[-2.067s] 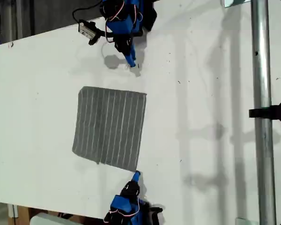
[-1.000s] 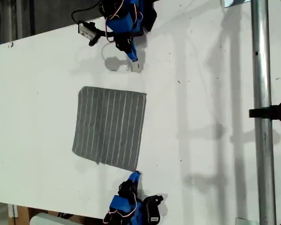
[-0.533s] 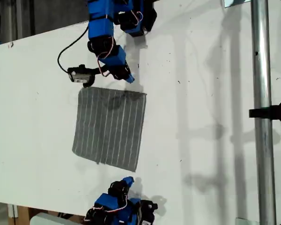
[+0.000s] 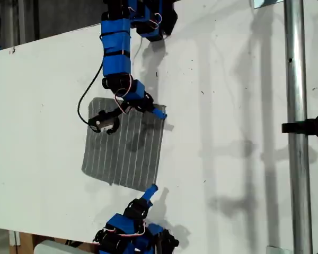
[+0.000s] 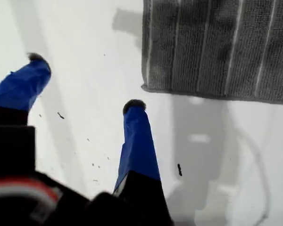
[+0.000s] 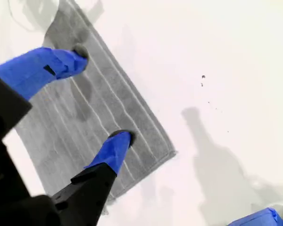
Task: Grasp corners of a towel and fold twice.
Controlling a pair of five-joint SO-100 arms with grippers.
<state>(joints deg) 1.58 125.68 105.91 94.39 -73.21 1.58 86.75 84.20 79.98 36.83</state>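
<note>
1. One grey striped towel [image 4: 124, 148] is laid flat on the white surface [image 4: 228, 132].
2. My second gripper [image 6: 101, 94] is held spread over the towel near a corner [image 6: 172, 153].
3. My first gripper [image 5: 85, 84] is spread just off another corner [image 5: 146, 87].
</note>
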